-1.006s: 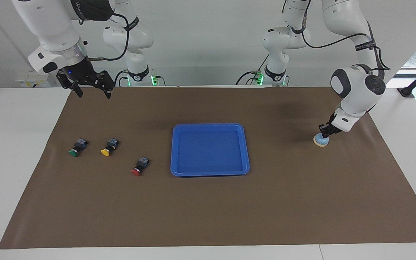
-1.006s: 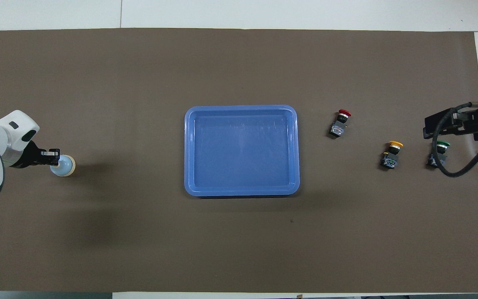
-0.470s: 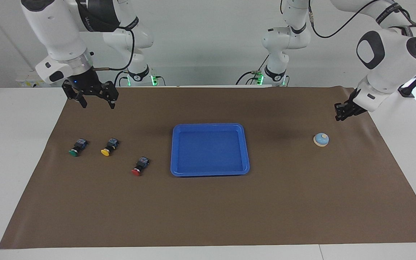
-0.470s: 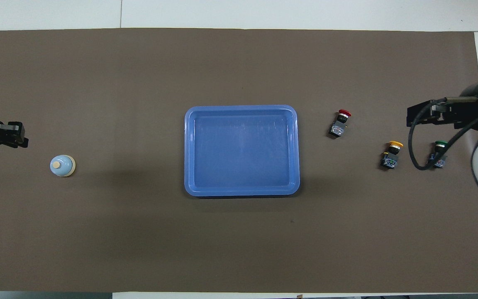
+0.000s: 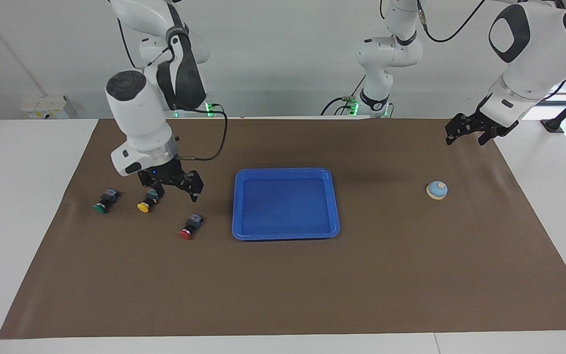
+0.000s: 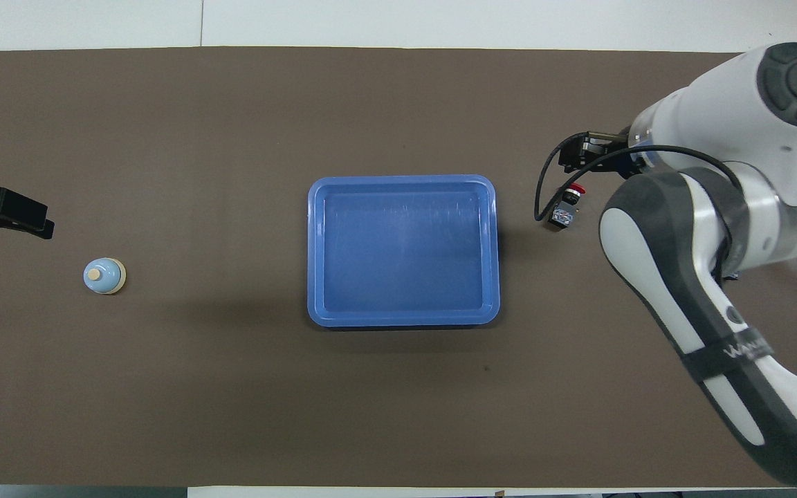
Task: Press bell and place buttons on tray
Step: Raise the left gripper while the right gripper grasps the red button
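The bell (image 5: 437,190) (image 6: 104,275) stands alone on the brown mat toward the left arm's end. My left gripper (image 5: 466,140) (image 6: 7,214) hangs open in the air, apart from the bell and holding nothing. The blue tray (image 5: 285,171) (image 6: 402,180) lies mid-mat with nothing in it. The green button (image 5: 100,207), yellow button (image 5: 143,207) and red button (image 5: 186,234) (image 6: 566,207) lie on the mat toward the right arm's end. My right gripper (image 5: 172,192) (image 6: 578,155) hovers open over the mat between the yellow and red buttons. In the overhead view the right arm hides the yellow and green buttons.
The brown mat (image 5: 283,285) covers most of the white table (image 5: 17,206). Cables loop from the right wrist close above the buttons. Both arm bases stand at the robots' edge of the table.
The left gripper has risen off the bell, drawn back toward the mat's edge and opened. The right arm has swung down from the mat's corner to over the buttons.
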Motion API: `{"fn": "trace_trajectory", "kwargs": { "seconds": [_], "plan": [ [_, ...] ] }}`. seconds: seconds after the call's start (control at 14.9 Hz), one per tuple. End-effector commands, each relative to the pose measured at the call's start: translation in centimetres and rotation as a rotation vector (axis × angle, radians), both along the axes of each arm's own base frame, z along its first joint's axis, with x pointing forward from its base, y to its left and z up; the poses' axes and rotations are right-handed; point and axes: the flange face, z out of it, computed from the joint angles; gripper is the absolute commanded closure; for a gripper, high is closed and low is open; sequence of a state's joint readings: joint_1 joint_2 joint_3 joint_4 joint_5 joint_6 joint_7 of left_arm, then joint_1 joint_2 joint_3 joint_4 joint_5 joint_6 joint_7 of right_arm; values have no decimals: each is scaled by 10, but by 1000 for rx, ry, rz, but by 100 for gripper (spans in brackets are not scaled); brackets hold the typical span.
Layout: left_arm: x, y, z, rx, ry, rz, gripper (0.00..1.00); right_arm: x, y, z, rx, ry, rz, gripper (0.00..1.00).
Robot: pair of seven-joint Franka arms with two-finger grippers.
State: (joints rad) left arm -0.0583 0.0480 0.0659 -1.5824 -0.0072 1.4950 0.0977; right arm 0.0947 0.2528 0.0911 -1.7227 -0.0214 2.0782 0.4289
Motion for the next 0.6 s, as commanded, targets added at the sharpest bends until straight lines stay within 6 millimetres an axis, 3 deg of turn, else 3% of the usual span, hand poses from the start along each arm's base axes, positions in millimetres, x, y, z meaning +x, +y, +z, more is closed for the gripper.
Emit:
{"fn": "trace_trajectory", "kwargs": {
  "seconds": [0.0, 0.13, 0.27, 0.4, 0.54],
  "plan": [
    [-14, 2, -4, -10, 18, 3, 0, 25, 12, -35, -23, -13, -56, 0],
    [-18, 1, -2, -11, 24, 3, 0, 35, 12, -63, -20, -21, -98, 0],
    [-19, -13, 5, -6, 17, -26, 0, 39, 4, -88, -23, -11, -133, 0],
    [-19, -24, 13, -10, 12, -46, 0, 33, -1, -104, -26, 7, -142, 0],
    [-20, -29, 9, -11, 12, -55, 0, 25, -1, -119, -27, 13, -143, 0]
  ]
}}
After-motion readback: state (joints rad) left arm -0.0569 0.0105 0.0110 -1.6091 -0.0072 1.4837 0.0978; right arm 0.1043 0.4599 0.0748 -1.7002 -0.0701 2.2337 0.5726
